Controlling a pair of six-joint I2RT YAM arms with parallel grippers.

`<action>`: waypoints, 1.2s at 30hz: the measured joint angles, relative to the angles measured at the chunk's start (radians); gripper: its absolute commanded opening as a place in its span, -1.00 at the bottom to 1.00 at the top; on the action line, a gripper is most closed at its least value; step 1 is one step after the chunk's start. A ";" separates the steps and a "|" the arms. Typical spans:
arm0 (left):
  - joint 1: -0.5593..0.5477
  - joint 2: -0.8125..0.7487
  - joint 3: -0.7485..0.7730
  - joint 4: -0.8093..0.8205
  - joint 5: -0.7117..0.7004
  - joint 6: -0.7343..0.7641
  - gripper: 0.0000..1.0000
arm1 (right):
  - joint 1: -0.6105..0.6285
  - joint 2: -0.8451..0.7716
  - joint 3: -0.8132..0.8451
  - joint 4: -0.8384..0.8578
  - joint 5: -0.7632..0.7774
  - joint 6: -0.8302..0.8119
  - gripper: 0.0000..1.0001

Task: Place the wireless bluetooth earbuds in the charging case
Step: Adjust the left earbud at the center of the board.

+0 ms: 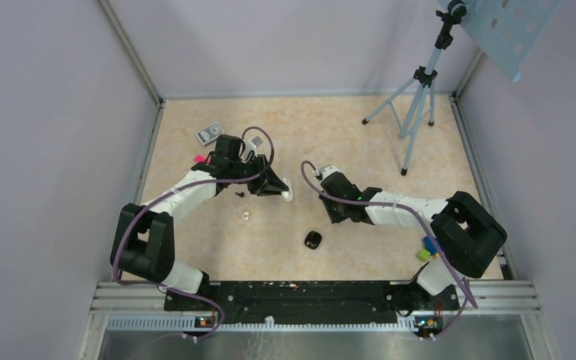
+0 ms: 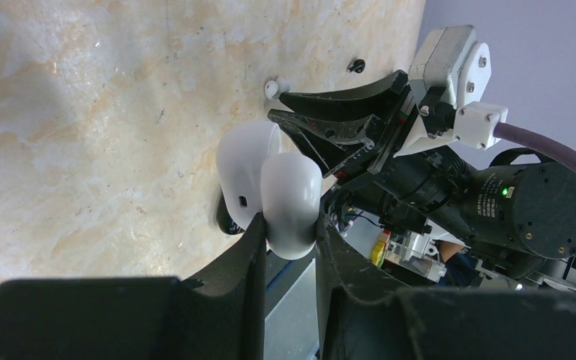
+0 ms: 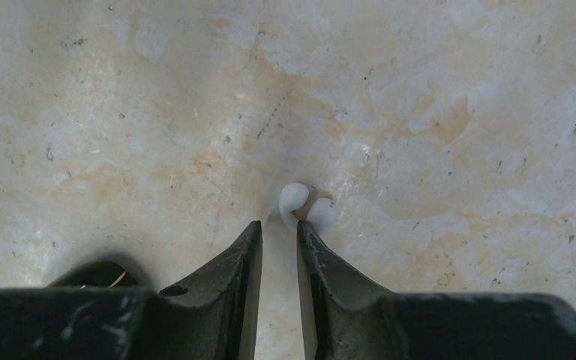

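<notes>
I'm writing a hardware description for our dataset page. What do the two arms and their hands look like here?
Both arms mix white link shells with chunky black joint housings. The left arm and right arm each carry a purple cable looping along them. Each hand has two black, tapered, scuffed fingers. The right hand, seen from the left wrist camera, has a white connector block behind it and a green indicator light.

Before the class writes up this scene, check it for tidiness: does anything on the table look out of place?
Yes. One earbud lies loose on the table, apart from both claws, while the left claw grips the charging case with its lid open. A small black piece lies stray nearby.
</notes>
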 measured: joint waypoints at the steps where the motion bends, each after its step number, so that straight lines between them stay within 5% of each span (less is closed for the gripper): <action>1: 0.000 0.000 0.000 0.000 0.000 0.000 -1.00 | 0.000 0.004 0.003 0.001 0.004 -0.006 -0.52; 18: -0.004 0.000 0.004 0.000 0.000 0.000 -1.00 | -0.016 0.060 0.056 0.007 0.060 -0.071 -0.53; 27: -0.004 0.000 0.004 0.000 0.000 0.000 -1.00 | -0.029 0.070 0.075 -0.003 0.102 -0.108 -1.00; 36: -0.005 0.000 0.004 0.009 0.000 0.000 -1.00 | -0.034 0.069 0.110 -0.032 0.100 -0.107 -1.00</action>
